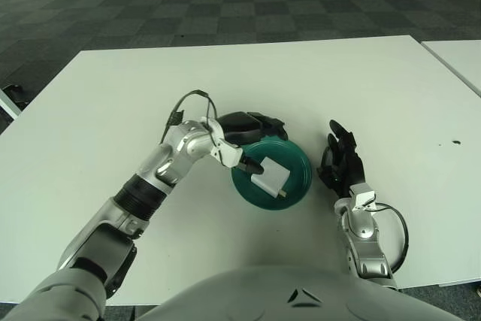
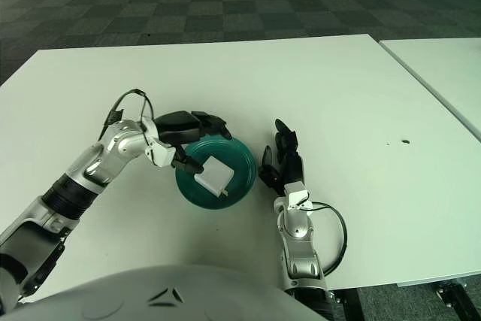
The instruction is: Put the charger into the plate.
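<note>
A white charger [image 1: 270,177] lies tilted inside the teal plate [image 1: 299,157] at the table's middle. My left hand [image 1: 252,140] is over the plate's left and far rim. Its upper fingers [image 1: 263,122] are spread above the far rim, away from the charger. Its thumb [image 1: 252,163] is right beside the charger's left corner. The hand does not close around the charger. My right hand [image 1: 342,159] shows just right of the plate, with its fingers extended and holding nothing.
The white table [image 1: 113,95] stretches wide on all sides. A second white table [image 1: 458,54] stands at the far right across a narrow gap. A small dark speck [image 1: 454,141] marks the table at the right.
</note>
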Available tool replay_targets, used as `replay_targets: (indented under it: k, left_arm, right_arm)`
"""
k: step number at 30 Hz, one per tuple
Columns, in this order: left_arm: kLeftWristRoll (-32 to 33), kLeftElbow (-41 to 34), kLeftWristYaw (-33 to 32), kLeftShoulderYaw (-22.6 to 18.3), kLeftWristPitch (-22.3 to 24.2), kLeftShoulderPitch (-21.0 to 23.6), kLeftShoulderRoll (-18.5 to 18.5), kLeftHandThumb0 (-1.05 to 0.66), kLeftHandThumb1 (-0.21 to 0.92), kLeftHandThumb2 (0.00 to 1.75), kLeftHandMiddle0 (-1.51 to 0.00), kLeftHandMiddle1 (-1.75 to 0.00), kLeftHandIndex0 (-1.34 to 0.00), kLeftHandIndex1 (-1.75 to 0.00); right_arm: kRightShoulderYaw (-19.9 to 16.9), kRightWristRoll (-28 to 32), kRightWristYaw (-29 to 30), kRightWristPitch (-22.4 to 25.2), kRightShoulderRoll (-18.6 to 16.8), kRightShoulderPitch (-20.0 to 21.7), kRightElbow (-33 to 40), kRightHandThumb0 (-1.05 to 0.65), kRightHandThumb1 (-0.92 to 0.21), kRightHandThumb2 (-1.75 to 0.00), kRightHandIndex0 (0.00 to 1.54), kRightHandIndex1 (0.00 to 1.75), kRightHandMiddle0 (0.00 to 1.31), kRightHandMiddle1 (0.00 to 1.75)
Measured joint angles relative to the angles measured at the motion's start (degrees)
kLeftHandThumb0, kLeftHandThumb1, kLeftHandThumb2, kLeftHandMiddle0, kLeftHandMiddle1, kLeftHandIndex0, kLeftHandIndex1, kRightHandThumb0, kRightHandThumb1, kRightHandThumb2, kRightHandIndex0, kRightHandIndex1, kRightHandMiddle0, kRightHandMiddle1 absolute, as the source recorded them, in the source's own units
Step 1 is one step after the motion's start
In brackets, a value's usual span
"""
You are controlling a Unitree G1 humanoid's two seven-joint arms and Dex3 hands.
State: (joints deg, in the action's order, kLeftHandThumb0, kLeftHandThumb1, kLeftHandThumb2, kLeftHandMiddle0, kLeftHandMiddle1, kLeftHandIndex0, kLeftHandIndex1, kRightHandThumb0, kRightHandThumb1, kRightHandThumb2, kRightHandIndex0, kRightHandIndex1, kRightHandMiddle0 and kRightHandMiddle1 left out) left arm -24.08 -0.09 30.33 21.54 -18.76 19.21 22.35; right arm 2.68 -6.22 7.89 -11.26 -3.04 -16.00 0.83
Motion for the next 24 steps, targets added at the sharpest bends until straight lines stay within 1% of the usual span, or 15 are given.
replay_targets:
  k: [1,4,7,9,10,14,17,20,24]
  left_arm:
    - [1.9,-0.5,-0.9,-1.5,0.5,-1.5,-0.6,-1.05,0.92,0.79,-0.04,-0.01,0.0,-0.29]
    - [8.0,-1.5,-4.1,-5.4,2.5,-6.0,-3.1,-1.05,0.92,0.81,-0.01,0.0,0.0,-0.17]
    - [12.1,-0.7,-6.8,-7.7,3.5,-9.2,-6.4,-1.05,0.92,0.85,0.0,0.0,0.0,-0.12]
    - [15.4,1.3,-8.8,-9.4,3.4,-10.6,-9.1,-1.05,0.92,0.88,-0.01,0.0,0.0,-0.11]
    - [17.7,1.7,-9.6,-10.2,4.1,-11.3,-10.5,-1.05,0.92,0.9,-0.01,0.0,0.0,-0.11]
    - [27.8,1.2,-12.5,-13.5,7.7,-14.6,-17.8,-1.05,0.92,0.94,-0.01,0.0,-0.01,-0.12]
    - [34.2,-0.1,-14.6,-15.4,11.5,-16.3,-22.8,-1.05,0.92,0.95,-0.01,0.0,-0.01,-0.14]
    - [37.0,-2.9,-17.2,-16.6,15.0,-18.5,-25.6,-1.05,0.92,0.96,-0.01,0.0,0.0,-0.16]
    - [37.7,-6.7,-19.6,-17.2,17.7,-20.7,-27.0,-1.04,0.92,0.97,0.0,0.0,0.0,-0.17]
  right_arm:
    - [0.0,0.0,0.0,0.0,0.0,-0.1,0.1,-0.83,-0.92,-0.89,0.15,0.0,0.0,0.4]
    - [-0.1,0.2,0.0,0.2,-0.2,-0.3,0.1,-0.83,-0.92,-0.88,0.14,0.0,0.0,0.39]
    - [-0.3,0.5,0.0,0.2,-0.2,-0.6,0.2,-0.84,-0.92,-0.88,0.14,0.0,0.0,0.38]
    - [-0.3,0.9,-0.1,0.4,-0.3,-0.6,0.3,-0.84,-0.92,-0.88,0.14,0.0,0.0,0.38]
    - [-0.3,1.0,-0.2,0.4,-0.4,-0.6,0.4,-0.84,-0.92,-0.88,0.14,0.0,0.0,0.38]
    - [-0.3,1.3,-0.4,0.4,-0.6,-0.7,0.7,-0.85,-0.92,-0.88,0.13,0.0,0.0,0.38]
    - [-0.3,1.5,-0.6,1.0,-0.8,-0.8,0.9,-0.85,-0.92,-0.89,0.12,0.0,0.0,0.38]
    - [-0.4,1.6,-0.9,1.3,-0.8,-0.8,1.0,-0.85,-0.92,-0.89,0.12,0.0,0.0,0.37]
    - [-0.5,2.0,-1.1,1.4,-0.8,-1.1,1.3,-0.85,-0.92,-0.89,0.11,0.0,0.0,0.36]
